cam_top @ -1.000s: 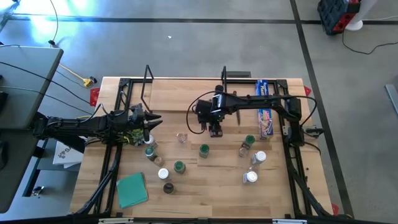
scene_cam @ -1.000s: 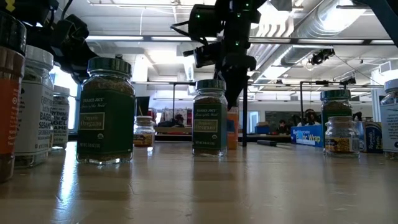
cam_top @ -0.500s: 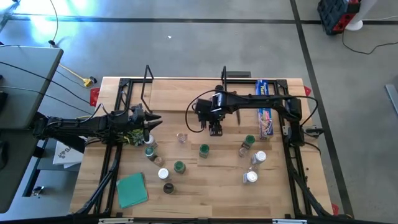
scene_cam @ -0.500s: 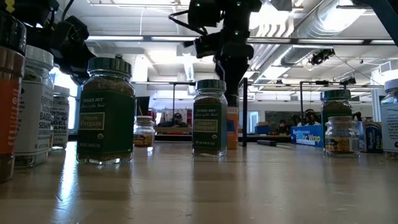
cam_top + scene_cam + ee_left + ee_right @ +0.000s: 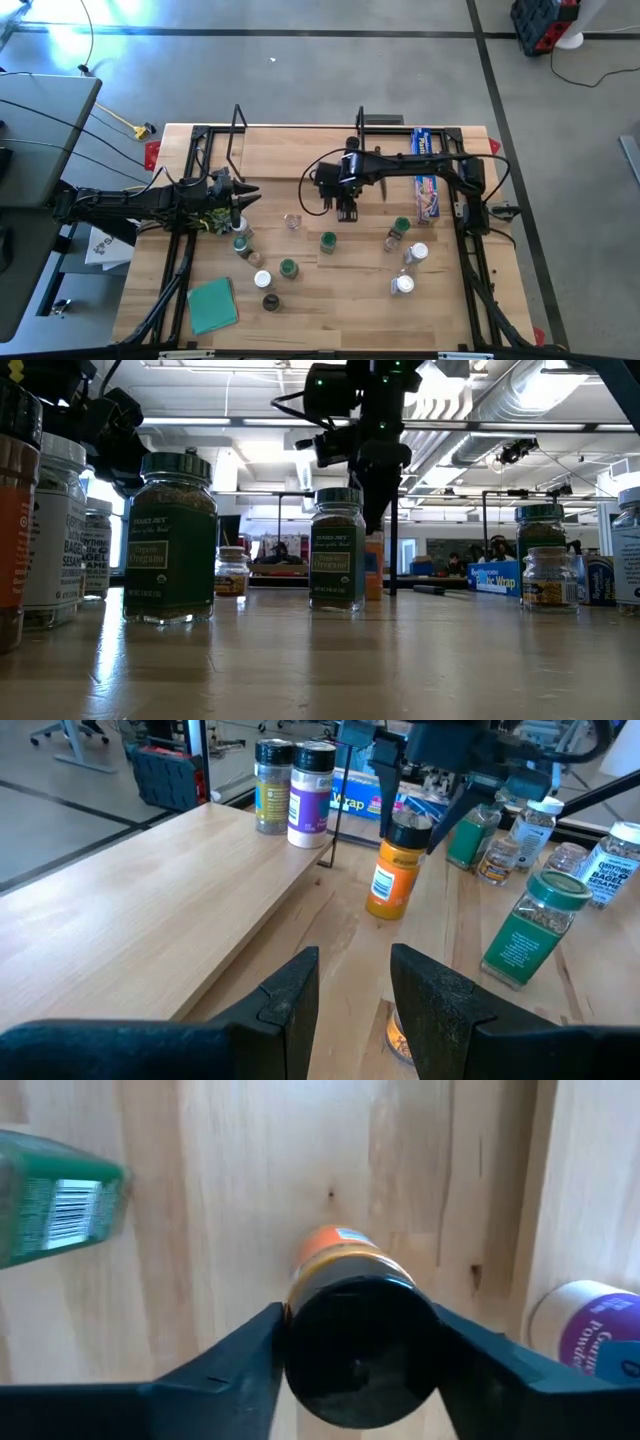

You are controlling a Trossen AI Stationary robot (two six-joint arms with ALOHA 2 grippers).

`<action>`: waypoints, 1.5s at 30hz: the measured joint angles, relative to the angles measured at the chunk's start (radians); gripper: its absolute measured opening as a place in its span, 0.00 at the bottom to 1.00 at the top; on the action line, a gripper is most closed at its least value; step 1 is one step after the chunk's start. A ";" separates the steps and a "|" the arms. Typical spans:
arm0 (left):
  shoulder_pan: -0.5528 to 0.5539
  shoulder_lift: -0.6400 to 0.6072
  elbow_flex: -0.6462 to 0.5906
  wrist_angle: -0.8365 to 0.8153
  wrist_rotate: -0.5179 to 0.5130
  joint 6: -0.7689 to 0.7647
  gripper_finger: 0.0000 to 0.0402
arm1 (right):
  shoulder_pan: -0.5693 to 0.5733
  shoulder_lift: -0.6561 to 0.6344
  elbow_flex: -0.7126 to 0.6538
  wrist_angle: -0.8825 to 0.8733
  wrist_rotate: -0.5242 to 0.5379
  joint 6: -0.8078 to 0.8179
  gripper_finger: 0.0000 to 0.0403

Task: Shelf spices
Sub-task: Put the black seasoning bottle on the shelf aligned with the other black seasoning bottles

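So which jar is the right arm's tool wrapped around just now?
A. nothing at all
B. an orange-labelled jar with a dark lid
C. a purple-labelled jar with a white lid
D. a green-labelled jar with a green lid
B: in the right wrist view the right tool has a finger on each side of the dark lid of the orange-labelled jar, which stands on the table.

From my console: bright ceiling strip lights (image 5: 560,385) flare across the low view, near jars (image 5: 168,538) silhouetted, glare washing the table's (image 5: 330,660) near edge.
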 joint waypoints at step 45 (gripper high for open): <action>0.000 0.000 0.000 0.018 0.000 -0.009 0.30 | -0.531 0.133 0.484 -0.170 -0.003 -0.052 0.46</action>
